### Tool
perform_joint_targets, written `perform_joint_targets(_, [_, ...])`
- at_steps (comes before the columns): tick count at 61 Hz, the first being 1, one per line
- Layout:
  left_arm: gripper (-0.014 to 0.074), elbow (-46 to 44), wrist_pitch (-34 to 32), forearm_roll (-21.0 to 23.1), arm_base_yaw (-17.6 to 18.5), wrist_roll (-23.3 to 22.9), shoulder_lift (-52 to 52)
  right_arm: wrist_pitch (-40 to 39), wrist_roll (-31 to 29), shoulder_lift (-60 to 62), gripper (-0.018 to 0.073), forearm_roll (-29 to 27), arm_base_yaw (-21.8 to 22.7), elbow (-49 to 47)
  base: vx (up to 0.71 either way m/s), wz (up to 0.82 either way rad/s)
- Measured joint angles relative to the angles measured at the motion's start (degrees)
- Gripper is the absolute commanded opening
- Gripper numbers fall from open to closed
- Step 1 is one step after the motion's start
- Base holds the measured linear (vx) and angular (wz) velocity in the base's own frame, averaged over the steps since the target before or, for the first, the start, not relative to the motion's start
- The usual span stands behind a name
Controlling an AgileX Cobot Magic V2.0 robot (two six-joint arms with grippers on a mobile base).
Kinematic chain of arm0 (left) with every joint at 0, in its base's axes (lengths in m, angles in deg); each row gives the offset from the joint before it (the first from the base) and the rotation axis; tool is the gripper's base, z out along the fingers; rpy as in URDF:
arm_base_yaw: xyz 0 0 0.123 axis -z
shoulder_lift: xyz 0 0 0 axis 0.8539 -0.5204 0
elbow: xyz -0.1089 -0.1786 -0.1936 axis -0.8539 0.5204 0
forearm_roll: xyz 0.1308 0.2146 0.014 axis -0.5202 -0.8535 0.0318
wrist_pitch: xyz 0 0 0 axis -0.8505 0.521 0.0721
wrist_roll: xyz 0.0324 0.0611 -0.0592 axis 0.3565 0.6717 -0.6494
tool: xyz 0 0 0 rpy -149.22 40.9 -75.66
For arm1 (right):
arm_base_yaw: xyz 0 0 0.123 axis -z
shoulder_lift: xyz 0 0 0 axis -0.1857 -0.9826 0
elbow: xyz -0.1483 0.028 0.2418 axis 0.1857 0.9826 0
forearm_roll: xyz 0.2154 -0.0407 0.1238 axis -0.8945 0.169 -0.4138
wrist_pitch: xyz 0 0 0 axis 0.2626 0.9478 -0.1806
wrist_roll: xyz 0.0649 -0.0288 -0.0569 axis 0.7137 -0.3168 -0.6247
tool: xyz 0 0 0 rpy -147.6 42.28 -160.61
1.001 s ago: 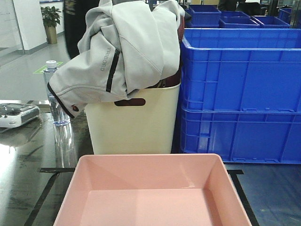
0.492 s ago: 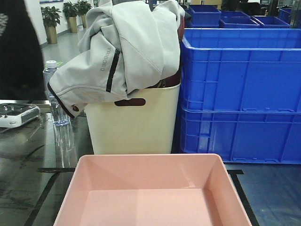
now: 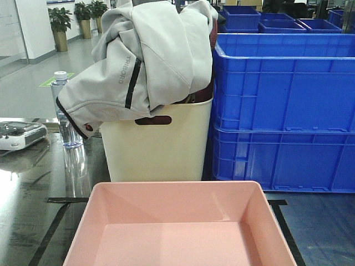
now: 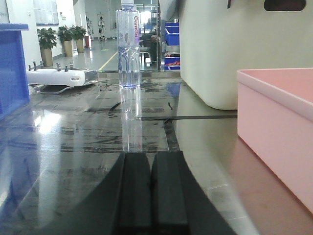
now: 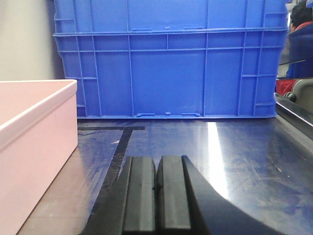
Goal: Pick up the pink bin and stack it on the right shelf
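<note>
Pink bin (image 3: 180, 227), empty, sits on the taped steel shelf top (image 4: 98, 127) between both arms: right of the left gripper (image 4: 151, 196), left of the right gripper (image 5: 157, 196). Both jaws clenched, holding nothing; neither arm appears clearly nearer.

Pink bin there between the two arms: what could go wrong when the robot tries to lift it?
Both pincers look shut and sit beside the pink bin, left pincer and right pincer, so neither grips it yet. Its smooth sloping walls could slip from a weak grip. The water bottle stands near the left arm and could be knocked over. The cream bin and blue crates stand close behind, so a forward swing might hit them.
</note>
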Motion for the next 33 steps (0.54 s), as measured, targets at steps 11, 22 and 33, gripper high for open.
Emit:
perform_joint_targets(11, [-0.0002,0.0,0.0,0.0,0.0,0.0,0.0,0.0,-0.1,0.0,-0.0009,-0.1,0.0,0.0,0.00,0.00])
perform_joint_targets(22, [-0.0002,0.0,0.0,0.0,0.0,0.0,0.0,0.0,-0.1,0.0,-0.0009,-0.1,0.0,0.0,0.00,0.00])
perform_joint_targets(33, [-0.0002,0.0,0.0,0.0,0.0,0.0,0.0,0.0,-0.1,0.0,-0.0009,-0.1,0.0,0.0,0.00,0.00])
